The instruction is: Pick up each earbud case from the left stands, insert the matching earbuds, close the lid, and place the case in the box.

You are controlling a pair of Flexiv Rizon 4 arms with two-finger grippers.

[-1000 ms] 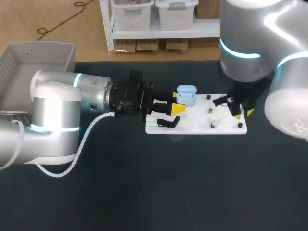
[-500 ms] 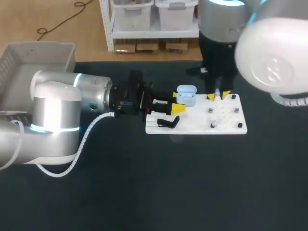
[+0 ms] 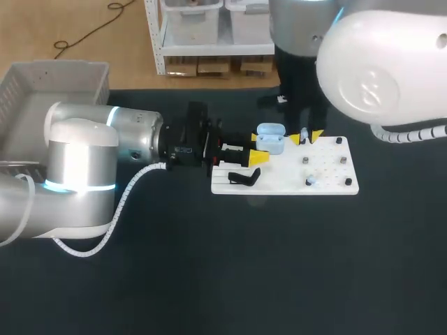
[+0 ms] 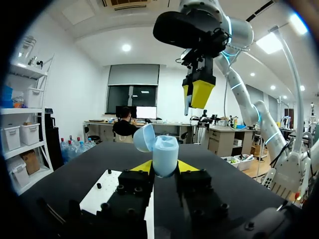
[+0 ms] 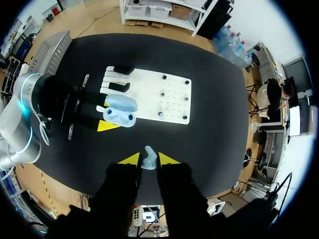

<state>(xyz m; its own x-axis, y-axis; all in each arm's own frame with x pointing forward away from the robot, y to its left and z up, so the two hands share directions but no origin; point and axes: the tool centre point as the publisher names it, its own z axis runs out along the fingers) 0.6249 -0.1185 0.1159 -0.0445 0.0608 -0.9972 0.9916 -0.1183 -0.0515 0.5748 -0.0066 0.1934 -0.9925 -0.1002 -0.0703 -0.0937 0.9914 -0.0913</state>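
A light blue earbud case [image 3: 270, 139] with its lid up is held over the left part of the white board [image 3: 328, 183]; my left gripper [image 3: 257, 148] is shut on it from both sides. In the left wrist view the case [image 4: 164, 152] stands upright between the yellow tips, and my right gripper [image 4: 199, 93] hangs above and just beyond it. My right gripper [image 5: 148, 160] is shut on a pale blue earbud [image 5: 149, 157], high over the open case [image 5: 119, 112]. In the head view the right gripper [image 3: 305, 137] sits just right of the case. Another earbud [image 3: 311, 181] rests on the board.
A black stand [image 3: 244, 179] sits on the slotted left end of the board. Small black pegs [image 3: 339, 141] dot its right part. A grey basket [image 3: 63, 77] stands at the table's far left corner. Dark tabletop spreads wide in front of the board.
My right arm has swung from the board's right end leftward to beside the case, carrying the earbud. The left arm and the case have stayed put.
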